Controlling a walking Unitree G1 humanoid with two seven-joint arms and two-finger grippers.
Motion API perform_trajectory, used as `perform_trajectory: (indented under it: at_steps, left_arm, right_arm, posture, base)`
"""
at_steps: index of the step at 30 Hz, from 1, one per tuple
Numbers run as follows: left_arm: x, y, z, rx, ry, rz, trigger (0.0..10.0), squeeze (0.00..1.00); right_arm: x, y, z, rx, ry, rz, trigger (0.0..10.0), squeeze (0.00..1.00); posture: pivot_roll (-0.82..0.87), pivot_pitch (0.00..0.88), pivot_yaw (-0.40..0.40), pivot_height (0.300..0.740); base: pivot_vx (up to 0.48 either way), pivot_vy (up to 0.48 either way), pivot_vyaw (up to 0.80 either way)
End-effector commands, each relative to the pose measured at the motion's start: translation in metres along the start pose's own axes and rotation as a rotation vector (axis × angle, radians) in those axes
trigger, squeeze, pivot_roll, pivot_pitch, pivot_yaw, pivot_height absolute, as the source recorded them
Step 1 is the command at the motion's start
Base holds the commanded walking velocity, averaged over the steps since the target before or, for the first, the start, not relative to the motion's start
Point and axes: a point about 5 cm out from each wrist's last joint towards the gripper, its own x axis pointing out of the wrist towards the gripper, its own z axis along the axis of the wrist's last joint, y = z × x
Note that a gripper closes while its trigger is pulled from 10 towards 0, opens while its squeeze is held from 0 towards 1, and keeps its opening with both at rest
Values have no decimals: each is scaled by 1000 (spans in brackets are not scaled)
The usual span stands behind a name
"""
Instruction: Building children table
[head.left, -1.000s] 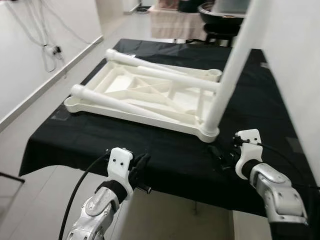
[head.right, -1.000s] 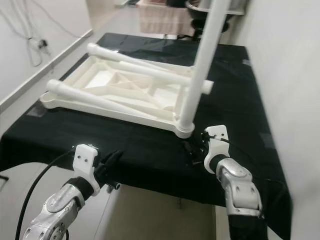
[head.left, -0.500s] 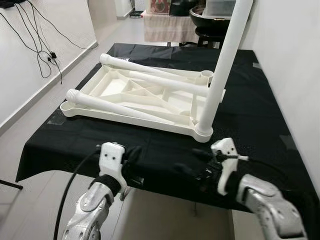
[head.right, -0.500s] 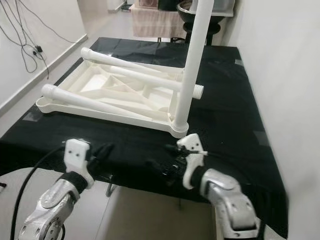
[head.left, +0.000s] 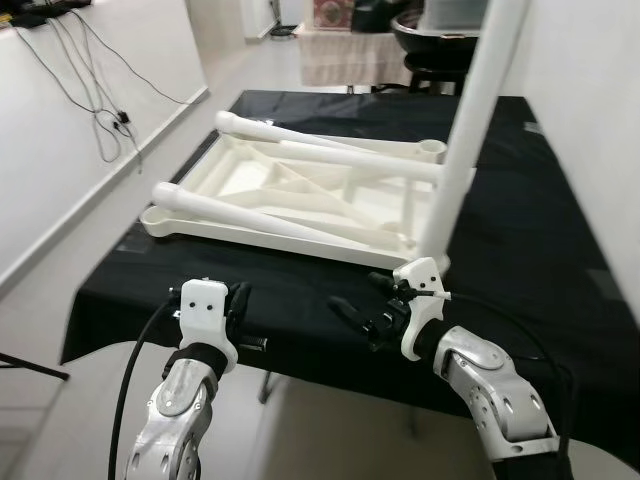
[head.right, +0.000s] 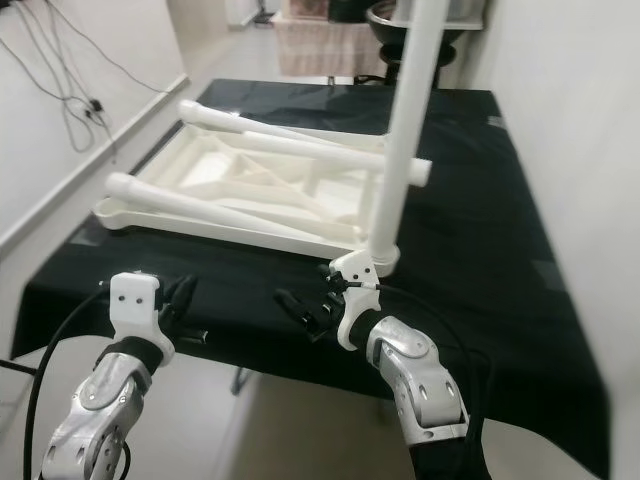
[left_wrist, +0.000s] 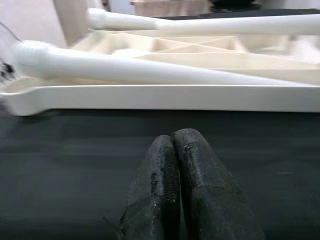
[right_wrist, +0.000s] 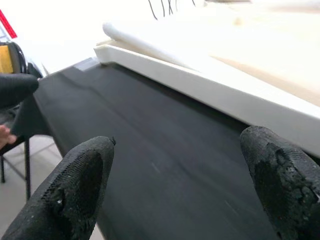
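Supporting surface: black-clothed worktop (head.left: 520, 230) carries every part, its near edge just before both arms.
Tabletop: white ribbed plastic children's tabletop (head.left: 290, 195) lies upside down mid-worktop; likely light, stiff and smooth, so best held at its rim.
Fitted leg: white plastic tube leg (head.left: 470, 120) stands upright in the near right corner socket.
Loose legs: three white tube legs (head.left: 255, 215) lie across the underside; round and probably slippery, best gripped mid-shaft.
Right pincer (head.left: 362, 312): spread wide, holding nothing, low over the cloth beside the tabletop's near rim.
Left pincer (left_wrist: 174, 195): fingers pressed together, holding nothing, at the worktop's near edge.
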Motion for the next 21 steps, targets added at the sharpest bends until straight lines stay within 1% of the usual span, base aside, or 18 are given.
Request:
perform_trajectory:
  at_steps: [1,4,7,10,13,18,21]
  left_arm:
    - [0,5,-3,19,10,21,10000,0]
    - [2,6,-4,23,9,24,10000,0]
    - [4,7,-4,26,7,26,10000,0]
    - [7,8,-4,25,-1,29,10000,0]
    - [9,7,-3,24,-7,32,10000,0]
    - [11,6,-3,15,-12,25,10000,0]
    - [10,4,-3,2,-18,-4,10000,0]
  right_arm:
    - [7,2,3,-28,-23,0,10000,0]
    - [12,3,4,-39,-31,-6,10000,0]
    - [18,5,4,-72,-37,-24,10000,0]
    - [23,1,4,-89,-43,-77,10000,0]
    - [26,-3,4,-111,-41,-115,10000,0]
    - [28,-7,1,-100,-38,-141,10000,0]
    - [30,-6,0,-99,-35,-140,10000,0]
  posture:
    - [-67,23,39,740]
    - [-70,19,46,740]
    - [-74,10,51,740]
    - [-74,7,52,740]
    - [-74,2,54,740]
    - [-76,0,56,740]
    - [-80,0,61,740]
  base:
    - [0,465,0]
    - [0,465,0]
    - [0,463,0]
    - [0,465,0]
    - [0,0,0]
    - [0,0,0]
    - [0,0,0]
